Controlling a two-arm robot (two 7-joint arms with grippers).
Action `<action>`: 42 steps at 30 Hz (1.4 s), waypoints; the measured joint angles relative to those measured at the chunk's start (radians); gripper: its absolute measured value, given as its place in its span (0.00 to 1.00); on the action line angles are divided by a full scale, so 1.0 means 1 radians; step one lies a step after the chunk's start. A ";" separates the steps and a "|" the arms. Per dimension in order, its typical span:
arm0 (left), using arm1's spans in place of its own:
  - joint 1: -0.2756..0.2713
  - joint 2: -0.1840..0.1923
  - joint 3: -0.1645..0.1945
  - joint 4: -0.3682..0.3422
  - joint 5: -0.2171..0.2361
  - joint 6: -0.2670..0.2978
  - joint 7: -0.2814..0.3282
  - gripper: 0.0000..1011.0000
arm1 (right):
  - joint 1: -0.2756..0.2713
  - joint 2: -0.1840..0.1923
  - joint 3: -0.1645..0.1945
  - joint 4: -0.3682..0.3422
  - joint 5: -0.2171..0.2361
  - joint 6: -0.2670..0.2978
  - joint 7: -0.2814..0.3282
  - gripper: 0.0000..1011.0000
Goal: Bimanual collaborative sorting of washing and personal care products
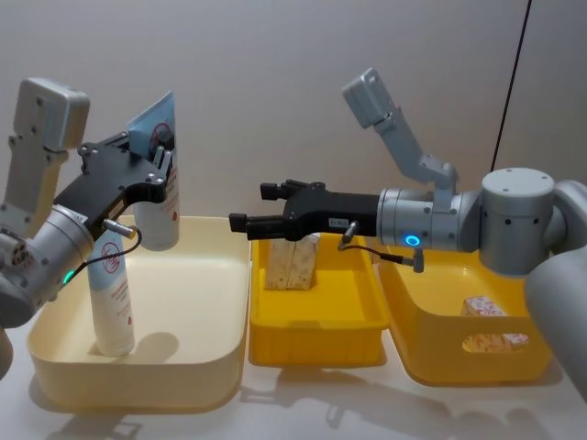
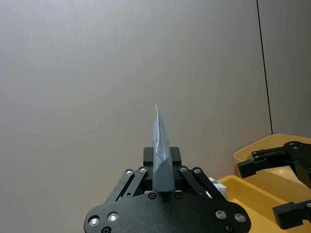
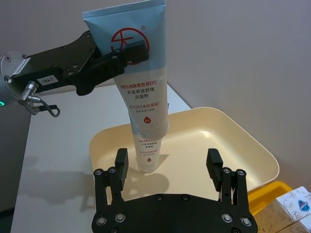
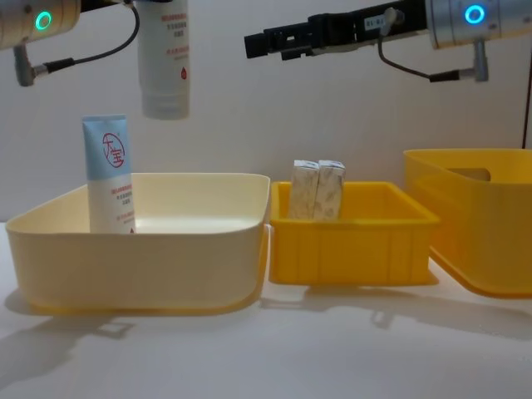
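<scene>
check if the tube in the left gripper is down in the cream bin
No, in the air: the left gripper clamps the tube by its top, cap hanging above the cream bin.

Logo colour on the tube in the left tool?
Red logo on the tube; clearest in right wrist view.

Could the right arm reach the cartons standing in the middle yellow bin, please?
Probably yes: the right gripper hangs open and empty above the cartons, whose tops stand uncovered; the left gripper holds a tube over the cream bin.
</scene>
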 joint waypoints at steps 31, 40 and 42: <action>0.005 0.003 0.013 -0.021 -0.011 -0.001 -0.011 0.19 | 0.007 -0.036 -0.089 0.023 -0.064 -0.092 -0.076 0.99; -0.002 0.002 0.026 -0.030 -0.019 -0.006 -0.018 0.20 | 0.008 -0.056 -0.103 0.043 -0.066 -0.106 -0.097 0.99; -0.002 0.002 0.028 -0.033 -0.021 -0.006 -0.018 0.19 | 0.008 -0.061 -0.105 0.048 -0.066 -0.109 -0.102 0.99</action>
